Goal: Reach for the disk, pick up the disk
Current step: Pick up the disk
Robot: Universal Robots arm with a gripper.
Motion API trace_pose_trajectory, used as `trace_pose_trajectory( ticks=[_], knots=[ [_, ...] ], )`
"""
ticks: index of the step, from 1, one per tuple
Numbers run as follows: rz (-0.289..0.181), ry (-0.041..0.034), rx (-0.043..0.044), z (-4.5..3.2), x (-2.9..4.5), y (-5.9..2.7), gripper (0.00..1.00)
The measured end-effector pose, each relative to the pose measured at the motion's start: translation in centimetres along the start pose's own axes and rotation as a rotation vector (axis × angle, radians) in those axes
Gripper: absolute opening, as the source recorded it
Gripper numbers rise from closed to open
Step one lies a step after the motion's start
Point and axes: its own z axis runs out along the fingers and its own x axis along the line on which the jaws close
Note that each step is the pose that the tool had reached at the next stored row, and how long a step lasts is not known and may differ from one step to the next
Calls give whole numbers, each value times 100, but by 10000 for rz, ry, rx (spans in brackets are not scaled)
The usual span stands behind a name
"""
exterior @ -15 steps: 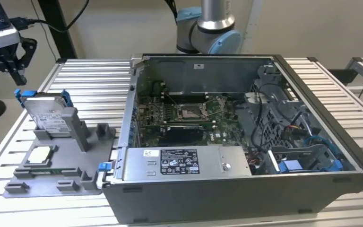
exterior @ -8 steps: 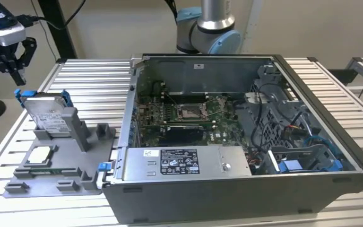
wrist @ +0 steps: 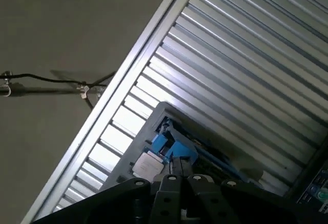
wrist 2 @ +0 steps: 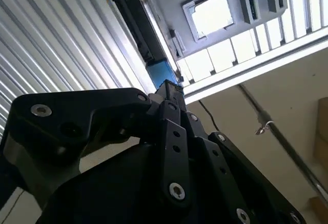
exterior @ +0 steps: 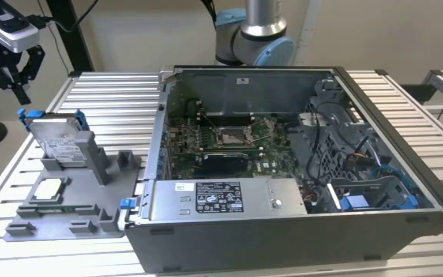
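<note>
The disk (exterior: 57, 141), a silver-grey drive with a white label in a bright blue bracket, stands upright in a grey fixture (exterior: 60, 222) at the exterior view's left. My gripper (exterior: 12, 86) hangs above and slightly left of the disk, apart from it, with nothing held. In both wrist views the fingers come together at one tip, so it looks shut. The second wrist view looks past my gripper (wrist 2: 166, 86) at the disk's blue bracket (wrist 2: 161, 73) just beyond. In the first wrist view the bracket (wrist: 166, 144) lies past the gripper (wrist: 180, 170).
An open computer case (exterior: 283, 161) fills the middle and right of the slatted metal table (exterior: 113, 98). A small white-topped chip (exterior: 48, 187) lies in the fixture in front of the disk. The arm's base (exterior: 252, 34) stands behind the case.
</note>
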Motion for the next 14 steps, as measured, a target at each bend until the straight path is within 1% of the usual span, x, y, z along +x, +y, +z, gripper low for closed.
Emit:
trace_pose_trajectory(
  ticks=[14],
  knots=[
    [-2550,85,16,0,1,1,0]
  ],
)
